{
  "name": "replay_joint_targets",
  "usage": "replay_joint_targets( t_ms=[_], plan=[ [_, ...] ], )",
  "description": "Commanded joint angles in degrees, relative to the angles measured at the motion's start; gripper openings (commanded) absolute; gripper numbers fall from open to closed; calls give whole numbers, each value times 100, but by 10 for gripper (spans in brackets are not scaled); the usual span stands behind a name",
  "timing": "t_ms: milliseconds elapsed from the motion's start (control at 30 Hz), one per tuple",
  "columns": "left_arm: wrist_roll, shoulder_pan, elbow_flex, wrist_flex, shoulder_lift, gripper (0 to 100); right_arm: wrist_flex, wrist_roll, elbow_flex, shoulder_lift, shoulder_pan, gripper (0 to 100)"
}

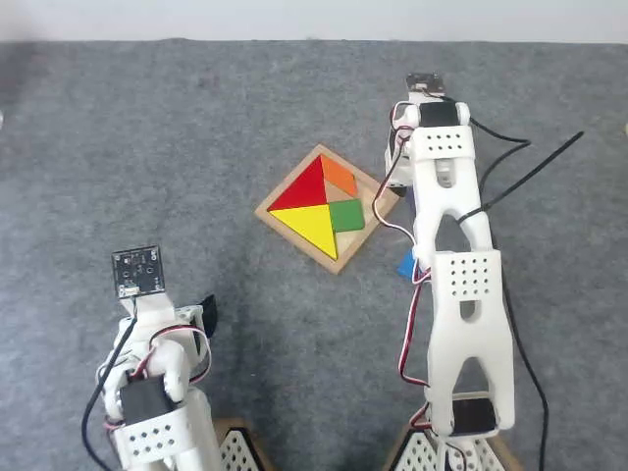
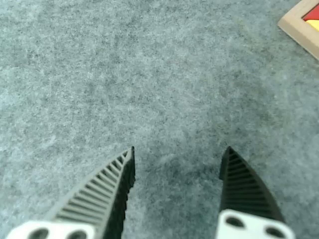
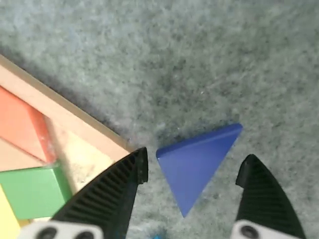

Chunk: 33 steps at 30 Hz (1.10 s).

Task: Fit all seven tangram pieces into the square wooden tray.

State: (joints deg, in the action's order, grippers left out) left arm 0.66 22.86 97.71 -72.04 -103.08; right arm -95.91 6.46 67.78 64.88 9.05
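The right gripper [image 3: 195, 153] hangs over the grey carpet [image 1: 196, 147] with its jaws spread wide and nothing in them. The blue triangle [image 3: 194, 167] lies flat directly between them, so the coming move turns on that straddle. One corner of the triangle points at the jaw on the tray's side, and its longest edge faces the other jaw, so closing would probably pinch it corner against edge. The piece rests on the carpet just beside the rim of the square wooden tray [image 3: 75, 117], apart from it by a narrow strip of carpet. It is a plain, solid blue wedge with crisp edges, thin enough that the jaws would need to come low to catch it. The right arm is clearly the nearer 1. The left gripper [image 2: 179, 149] is also open and empty over bare carpet, well apart from the tray. In the tray, 4 pieces show: red [image 1: 304, 191], orange [image 1: 340, 175], yellow [image 1: 312, 226] and green [image 1: 347, 216], with bare wood beside the green.
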Motion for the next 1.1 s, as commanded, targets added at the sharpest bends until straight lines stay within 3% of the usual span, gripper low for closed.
replay_joint_targets(
  t_ms=[0,300,500,833,1067],
  plan=[
    [-44,26,-127,-26,-114,271,127,53,325,101,-40,292],
    [-44,26,-127,-26,-114,271,277,79,334,251,-40,284],
    [-44,26,-127,-26,-114,271,286,53,334,251,-48,117],
    [-44,26,-127,-26,-114,271,171,35,343,75,-40,116],
    [-44,26,-127,-26,-114,271,-312,-932,334,-725,127,112]
  ],
)
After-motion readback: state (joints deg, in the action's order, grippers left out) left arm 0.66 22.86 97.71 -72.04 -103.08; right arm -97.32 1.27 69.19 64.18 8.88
